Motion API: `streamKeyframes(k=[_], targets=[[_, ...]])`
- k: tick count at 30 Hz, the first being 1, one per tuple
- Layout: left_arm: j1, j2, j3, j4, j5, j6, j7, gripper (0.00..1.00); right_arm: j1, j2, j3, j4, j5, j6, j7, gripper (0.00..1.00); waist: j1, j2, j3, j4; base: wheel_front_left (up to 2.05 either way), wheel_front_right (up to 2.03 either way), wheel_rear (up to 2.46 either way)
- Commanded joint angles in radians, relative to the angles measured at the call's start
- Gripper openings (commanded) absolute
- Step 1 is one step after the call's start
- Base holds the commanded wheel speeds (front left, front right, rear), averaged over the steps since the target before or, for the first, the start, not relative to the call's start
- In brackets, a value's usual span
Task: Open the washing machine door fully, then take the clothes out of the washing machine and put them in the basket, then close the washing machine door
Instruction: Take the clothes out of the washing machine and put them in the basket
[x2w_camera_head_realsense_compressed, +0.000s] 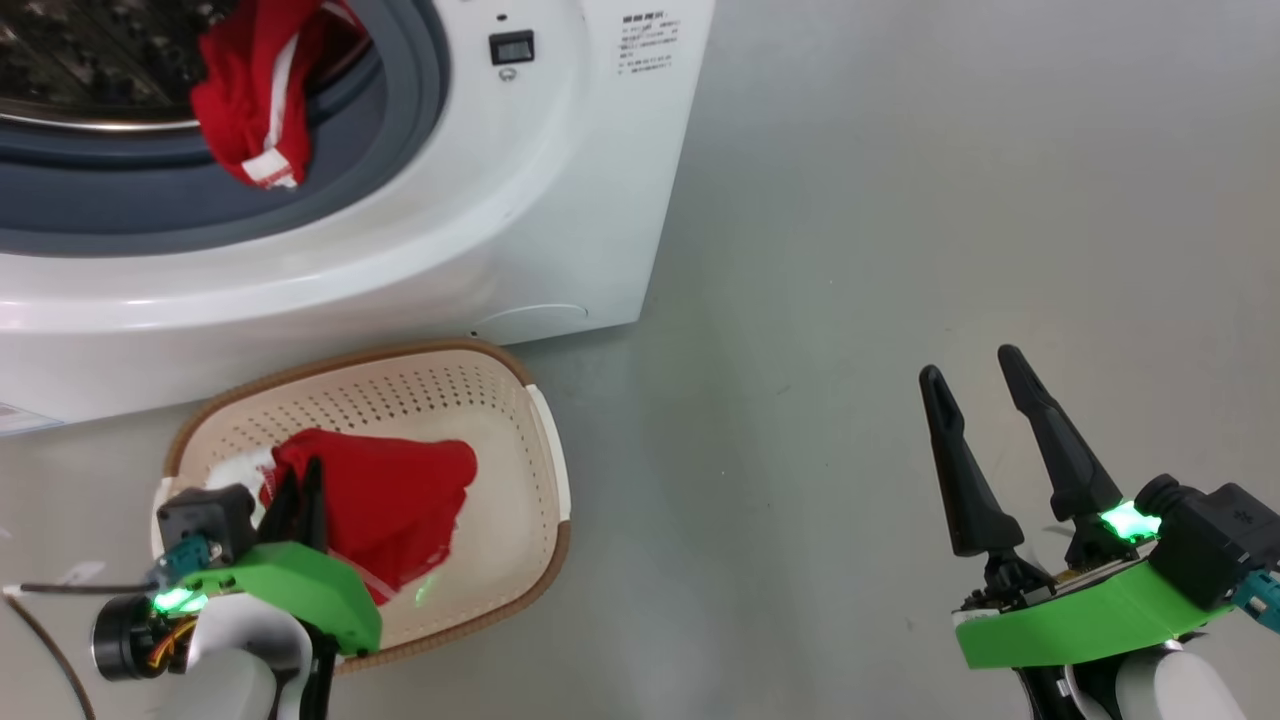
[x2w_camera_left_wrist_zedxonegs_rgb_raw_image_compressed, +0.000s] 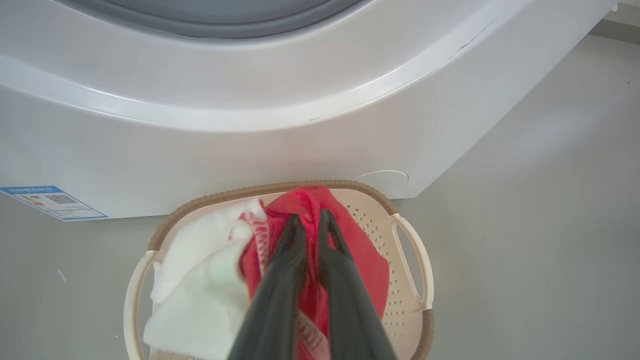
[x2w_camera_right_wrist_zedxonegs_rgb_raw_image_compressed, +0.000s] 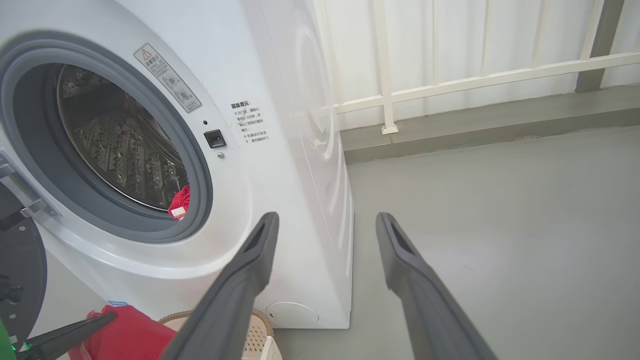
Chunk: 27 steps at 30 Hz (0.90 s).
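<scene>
Head view: left gripper (x2w_camera_head_realsense_compressed: 300, 478) pinches a bright red soft garment (x2w_camera_head_realsense_compressed: 400, 500) inside the cream perforated plastic basket (x2w_camera_head_realsense_compressed: 520, 400), near left; right gripper (x2w_camera_head_realsense_compressed: 970, 365) spread, idle. Second red garment (x2w_camera_head_realsense_compressed: 250, 90) drapes the grey gasket (x2w_camera_head_realsense_compressed: 420, 90) of the white washing machine (x2w_camera_head_realsense_compressed: 560, 200) beyond, nearer the left arm.

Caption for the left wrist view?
Left gripper, jaws shut on red clothes over the basket, before the white washing machine.
</scene>
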Motion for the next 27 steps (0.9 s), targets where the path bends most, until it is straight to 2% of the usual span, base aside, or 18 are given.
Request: streamKeyframes(k=[1, 15, 27], targets=[[-0.039, 0.011, 0.032, 0.013, -0.009, -0.012, -0.013, 0.00, -0.027, -0.008, 0.027, -0.022, 0.009, 0.006, -0.008, 1.00, 0.0000, 0.0000, 0.016, -0.009, 0.00, 0.00, 0.00], [-0.218, -0.028, 0.027, 0.409, -0.058, -0.110, -0.024, 0.00, -0.039, -0.008, 0.042, -0.014, 0.018, 0.006, -0.015, 1.00, 0.0000, 0.0000, 0.092, -0.038, 0.00, 0.00, 0.00], [-0.349, -0.039, 0.004, 0.660, -0.065, -0.171, -0.005, 0.00, -0.062, -0.008, 0.055, -0.011, 0.020, 0.006, -0.017, 1.00, 0.0000, 0.0000, 0.165, -0.064, 0.00, 0.00, 0.00]])
